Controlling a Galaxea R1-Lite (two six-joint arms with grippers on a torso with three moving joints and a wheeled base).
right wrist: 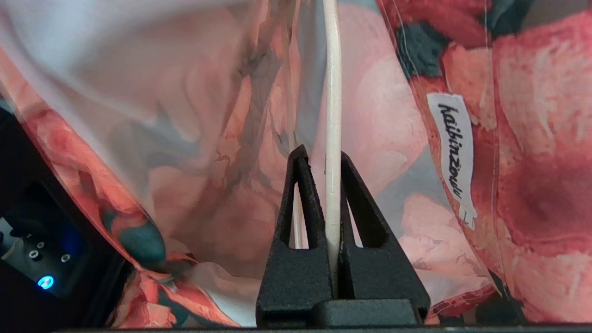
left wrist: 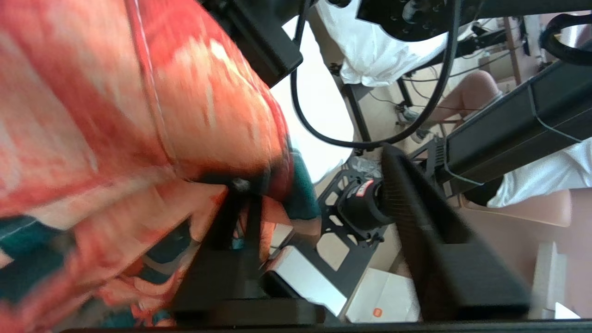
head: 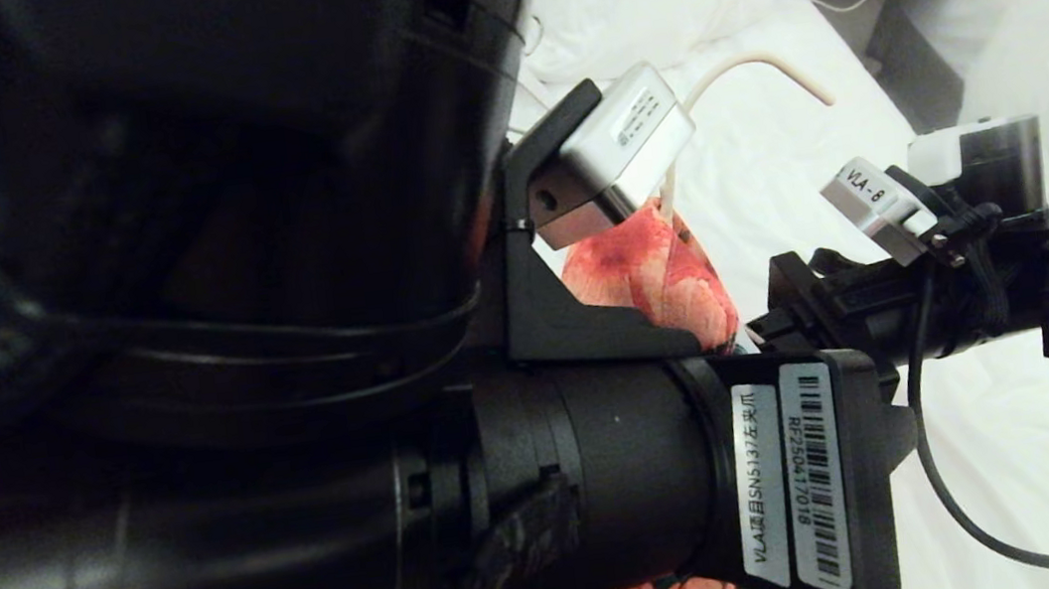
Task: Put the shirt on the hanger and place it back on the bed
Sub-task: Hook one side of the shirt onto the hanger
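Right gripper (right wrist: 319, 185) jaws clenched on thin cream-white wire hanger (right wrist: 332, 115) inside soft, floppy floral shirt (right wrist: 532, 162) — light, slippery; grip by collar. Left gripper (left wrist: 319, 199) jaws apart, beside cloth — above white-sheeted bed (head: 1002, 436).

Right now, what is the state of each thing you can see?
shirt: hanging loose around the hanger, label showing
hanger: clamped upright, hook above the bed
right pincer: shut on the hanger wire
left pincer: open, one finger against the shirt cloth
bed: white sheet, flat
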